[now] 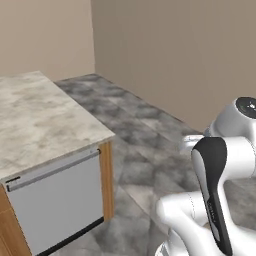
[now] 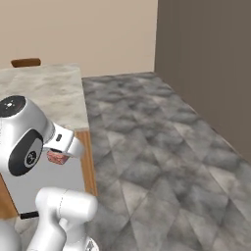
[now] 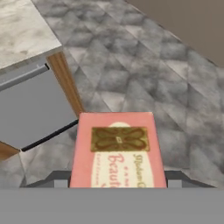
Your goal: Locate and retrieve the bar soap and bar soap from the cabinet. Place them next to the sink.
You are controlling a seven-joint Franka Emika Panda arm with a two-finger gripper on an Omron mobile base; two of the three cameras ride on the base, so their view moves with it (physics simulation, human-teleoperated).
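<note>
Grey marbled tile floor point(image 2: 162, 147) runs between beige walls, with a marble-topped counter point(image 1: 40, 115) on wooden sides standing to the left, its front carrying a silver panel point(image 1: 55, 200) with a long bar handle. No sink is visible from this spot. The salmon-pink bar soap point(image 3: 117, 151) sits clamped in the gripper point(image 3: 117, 180), its fingers point(image 3: 59, 179) closed against its sides; in the right base view the bar point(image 2: 57, 157) peeks out beneath the white wrist, held above the floor just off the counter's corner. This looks like the carrying leg of the task, with the soap in transit toward the sink. To do it well, the hand should hold level and the grasp firm while the base drives, keeping clear of the counter's corner and edge, and release only once the sink's rim is plainly alongside. On the label there is a dark gold ornamental panel, and beneath it cursive script that appears to read "Beauty", with a smaller line above it too blurred to make out.
</note>
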